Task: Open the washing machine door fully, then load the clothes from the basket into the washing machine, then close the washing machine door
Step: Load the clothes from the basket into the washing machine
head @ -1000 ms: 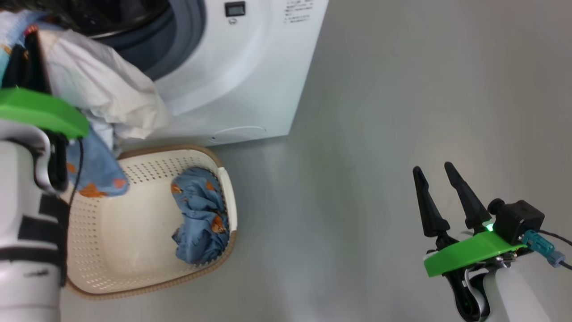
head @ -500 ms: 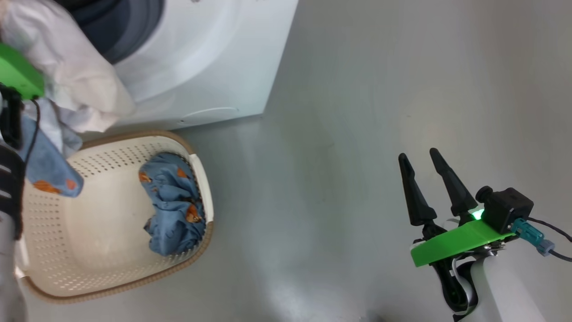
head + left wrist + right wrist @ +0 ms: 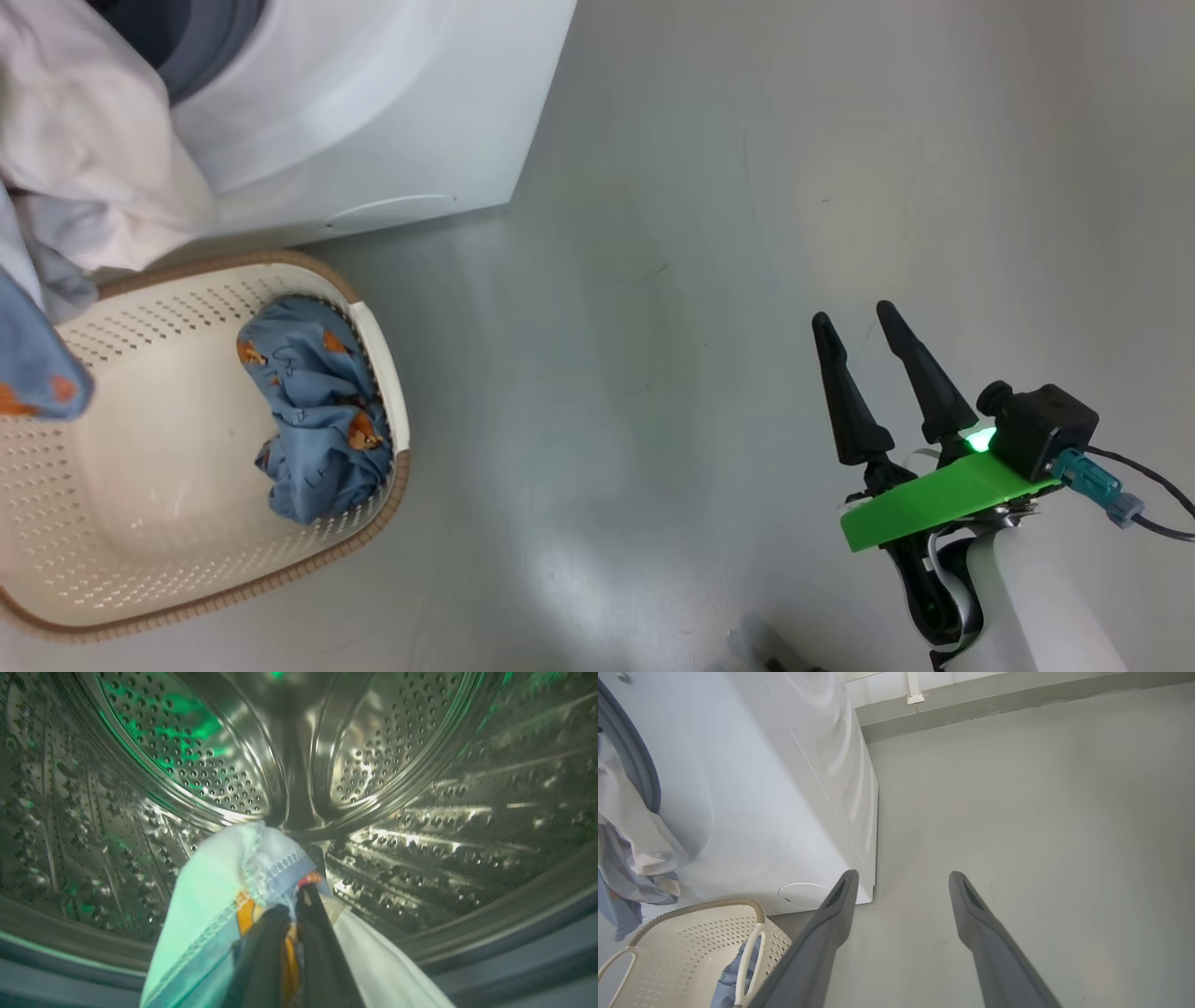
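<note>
Clothes (image 3: pixel 219 891) clamped in left gripper (image 3: pixel 292 905) fingers inside washing machine drum (image 3: pixel 373 765); one blue garment (image 3: pixel 313 411) lies in basket (image 3: pixel 381 327); right gripper (image 3: pixel 864 373) fingers spread, empty; door closing pending

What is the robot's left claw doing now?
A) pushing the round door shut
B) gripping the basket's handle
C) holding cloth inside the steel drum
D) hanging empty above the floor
C: the left gripper is shut on the clothes, inside the perforated drum of the washing machine.

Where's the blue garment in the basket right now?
In the head view, lower left: the blue garment lies bunched against the basket's right wall, below the washing machine.
</note>
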You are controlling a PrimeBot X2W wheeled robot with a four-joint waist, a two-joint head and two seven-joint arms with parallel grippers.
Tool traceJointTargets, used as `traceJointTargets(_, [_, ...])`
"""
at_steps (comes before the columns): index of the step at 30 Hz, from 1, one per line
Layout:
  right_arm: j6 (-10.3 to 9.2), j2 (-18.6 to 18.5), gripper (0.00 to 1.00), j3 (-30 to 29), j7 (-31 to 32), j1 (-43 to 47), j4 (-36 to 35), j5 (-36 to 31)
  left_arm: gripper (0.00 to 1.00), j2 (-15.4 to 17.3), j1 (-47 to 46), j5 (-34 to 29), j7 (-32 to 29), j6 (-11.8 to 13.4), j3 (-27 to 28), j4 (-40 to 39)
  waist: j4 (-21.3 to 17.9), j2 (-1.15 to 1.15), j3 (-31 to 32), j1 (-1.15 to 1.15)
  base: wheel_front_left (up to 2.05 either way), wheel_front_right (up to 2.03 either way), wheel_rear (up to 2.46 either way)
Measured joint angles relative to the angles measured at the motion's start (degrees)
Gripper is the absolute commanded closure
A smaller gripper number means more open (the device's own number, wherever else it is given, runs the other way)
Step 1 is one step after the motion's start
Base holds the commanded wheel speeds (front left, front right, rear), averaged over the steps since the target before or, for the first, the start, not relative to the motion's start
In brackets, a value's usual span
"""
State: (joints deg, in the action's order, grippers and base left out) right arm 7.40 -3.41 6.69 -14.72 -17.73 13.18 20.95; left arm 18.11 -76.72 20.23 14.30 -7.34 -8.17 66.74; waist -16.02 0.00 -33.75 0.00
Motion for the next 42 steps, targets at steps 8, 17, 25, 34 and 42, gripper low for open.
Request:
traceJointTargets(8, [0.00,0.2,0.00,-0.1,0.0,-1.3,-0.5,0.2,1.00,1.3,0.5,-2.5,0.4,1.1,4.8,-16.6,0.3,0.00,-1.3,0.00,0.00,0.00,0.00])
traceJointTargets(17, [0.00,0.3,0.00,0.0,0.0,-1.4,-0.4,0.4,0.00,-0.1,3.9,-4.7,0.3,0.9,4.9,-9.0,0.7,0.00,-0.9,0.00,0.00,0.00,0.00])
traceJointTargets(25, [0.00,0.3,0.00,-0.1,0.0,-1.4,-0.4,0.4,0.00,-1.0,3.7,-4.8,0.3,0.5,5.1,-6.4,1.3,0.00,-0.6,0.00,0.00,0.00,0.00])
traceJointTargets(34, [0.00,0.3,0.00,-0.3,0.0,-1.4,-0.4,0.4,0.00,-2.3,4.0,-4.8,0.3,0.3,5.9,-7.7,2.0,0.00,-0.4,0.00,0.00,0.00,0.00])
traceJointTargets(42, [0.00,0.2,0.00,-0.8,0.0,-1.4,-0.5,0.3,0.00,-4.5,9.1,-5.0,0.3,0.3,8.0,-12.9,3.1,0.00,0.2,0.00,0.00,0.00,0.00])
